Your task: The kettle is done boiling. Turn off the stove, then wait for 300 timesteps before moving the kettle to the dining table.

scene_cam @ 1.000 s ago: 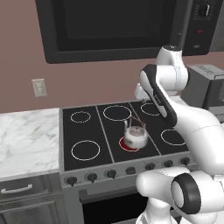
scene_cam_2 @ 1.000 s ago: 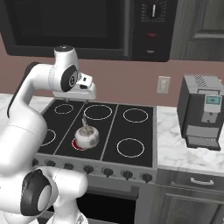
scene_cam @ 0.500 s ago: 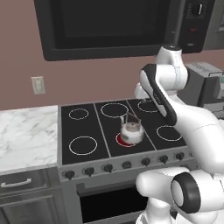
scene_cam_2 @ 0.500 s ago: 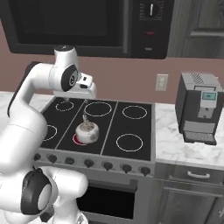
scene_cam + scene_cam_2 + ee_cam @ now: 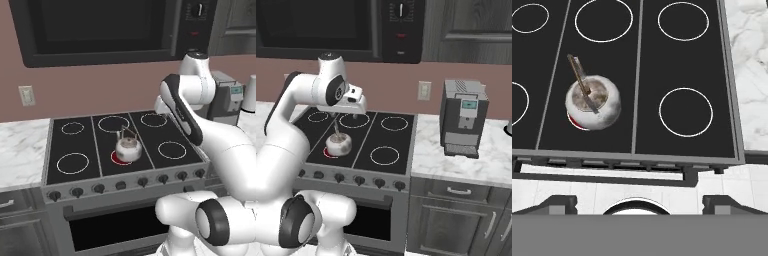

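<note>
The kettle (image 5: 128, 148) (image 5: 338, 144) (image 5: 593, 102), squat and silvery with a thin brown wire handle, stands on the front middle burner of the stove (image 5: 75, 145) (image 5: 387, 135) (image 5: 677, 65). That burner glows red (image 5: 116, 157) under it. A row of dark knobs (image 5: 120, 185) (image 5: 356, 180) lines the stove's grey front. My gripper (image 5: 352, 113) (image 5: 641, 202) hangs high over the cooktop, above and a little right of the kettle. It is open, with nothing between its tips. The dining table is out of view.
A black microwave (image 5: 100, 30) hangs over the stove. A grey coffee machine (image 5: 463, 117) stands on the marble counter (image 5: 476, 162) to the right, near a white jug (image 5: 249, 100). More marble counter (image 5: 20, 150) lies left of the stove.
The whole scene has slid left in both base views, so the camera has moved right. The kettle stays on its burner and the arm keeps its pose, gripper open.
</note>
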Robot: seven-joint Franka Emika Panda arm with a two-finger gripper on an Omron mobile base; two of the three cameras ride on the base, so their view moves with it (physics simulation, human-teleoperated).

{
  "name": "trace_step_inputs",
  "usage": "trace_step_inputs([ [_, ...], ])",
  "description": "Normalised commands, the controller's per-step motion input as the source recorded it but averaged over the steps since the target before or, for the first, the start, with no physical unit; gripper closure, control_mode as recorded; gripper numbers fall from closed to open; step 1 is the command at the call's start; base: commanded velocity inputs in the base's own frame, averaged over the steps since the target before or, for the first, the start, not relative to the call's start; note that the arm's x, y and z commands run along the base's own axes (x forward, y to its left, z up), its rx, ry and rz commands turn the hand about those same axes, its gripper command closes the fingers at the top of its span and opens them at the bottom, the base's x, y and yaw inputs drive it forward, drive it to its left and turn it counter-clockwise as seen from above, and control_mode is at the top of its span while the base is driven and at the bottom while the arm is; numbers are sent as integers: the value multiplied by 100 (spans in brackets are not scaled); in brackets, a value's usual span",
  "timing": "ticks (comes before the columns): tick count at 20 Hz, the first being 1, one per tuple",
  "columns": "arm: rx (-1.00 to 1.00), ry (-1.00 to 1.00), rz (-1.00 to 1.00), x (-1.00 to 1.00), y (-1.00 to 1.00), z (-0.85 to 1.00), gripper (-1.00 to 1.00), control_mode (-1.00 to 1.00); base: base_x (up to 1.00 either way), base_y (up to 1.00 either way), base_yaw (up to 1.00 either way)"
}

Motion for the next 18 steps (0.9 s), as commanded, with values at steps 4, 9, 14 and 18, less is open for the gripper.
trace_step_inputs([
  [4, 0, 0, 0, 0, 0, 0, -100, 100, 29, -20, 5],
  [9, 0, 0, 0, 0, 0, 0, -100, 100, 37, -26, 4],
  [14, 0, 0, 0, 0, 0, 0, -100, 100, 33, -52, 0],
  [18, 0, 0, 0, 0, 0, 0, -100, 100, 30, -53, 0],
])
